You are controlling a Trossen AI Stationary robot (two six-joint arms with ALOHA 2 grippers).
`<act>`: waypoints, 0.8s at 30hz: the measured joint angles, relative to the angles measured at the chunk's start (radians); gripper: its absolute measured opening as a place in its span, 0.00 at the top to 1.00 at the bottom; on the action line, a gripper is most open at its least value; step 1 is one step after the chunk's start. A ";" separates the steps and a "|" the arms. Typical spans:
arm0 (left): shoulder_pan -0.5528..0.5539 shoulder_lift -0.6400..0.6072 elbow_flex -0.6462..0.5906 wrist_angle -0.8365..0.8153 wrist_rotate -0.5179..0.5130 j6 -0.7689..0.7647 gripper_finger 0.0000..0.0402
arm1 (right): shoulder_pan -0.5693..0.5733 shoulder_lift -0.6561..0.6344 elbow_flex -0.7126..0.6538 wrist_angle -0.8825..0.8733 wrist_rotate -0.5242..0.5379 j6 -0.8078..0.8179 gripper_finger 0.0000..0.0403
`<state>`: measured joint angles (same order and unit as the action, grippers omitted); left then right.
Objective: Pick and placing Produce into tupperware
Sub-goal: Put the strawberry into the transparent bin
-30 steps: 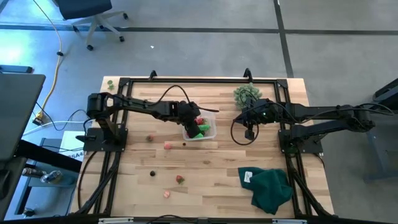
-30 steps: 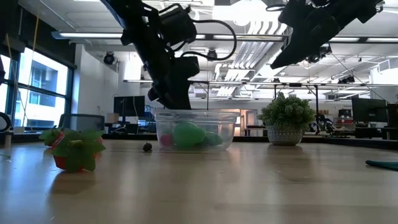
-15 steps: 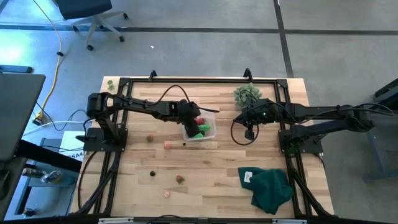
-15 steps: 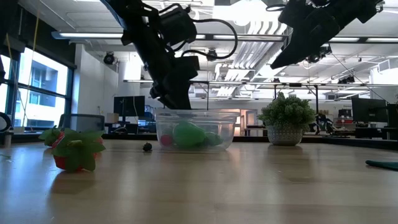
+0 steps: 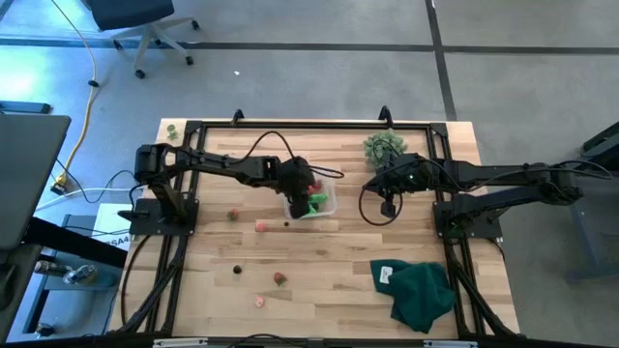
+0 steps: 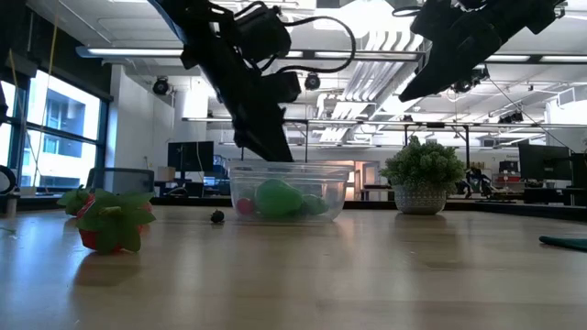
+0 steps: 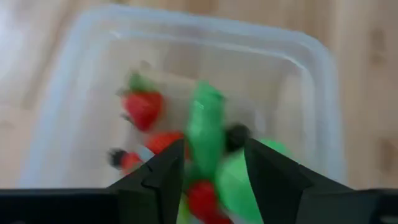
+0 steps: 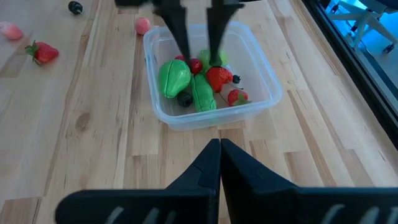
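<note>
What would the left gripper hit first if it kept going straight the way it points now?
Probably the produce heaped in the tupperware. The left gripper hangs open over the tub, pointing down into it, with the green elongated piece and a small red piece between its fingers; depth is unclear.

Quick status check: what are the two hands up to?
Left hand open over tupperware, holding nothing. Right hand shut, waiting beside it. Produce inside; strawberry loose on table.

Table point(image 5: 329, 261) with tupperware point(image 5: 327, 203), scattered produce point(image 5: 280, 278)
</note>
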<state>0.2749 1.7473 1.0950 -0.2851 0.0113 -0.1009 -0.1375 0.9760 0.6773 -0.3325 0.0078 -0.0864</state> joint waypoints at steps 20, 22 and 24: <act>0.013 -0.329 0.000 -0.703 0.043 0.049 0.87 | 0.000 0.000 0.000 0.000 0.000 0.000 1.00; 0.013 -0.338 0.000 -0.779 0.024 0.002 0.86 | 0.000 0.000 0.000 0.000 0.000 0.000 1.00; 0.013 -0.339 0.000 -0.857 -0.004 -0.059 0.85 | 0.000 0.000 0.000 0.000 0.000 0.000 1.00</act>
<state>0.2878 1.4078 1.0950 -1.1424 0.0075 -0.1601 -0.1375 0.9759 0.6773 -0.3325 0.0075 -0.0864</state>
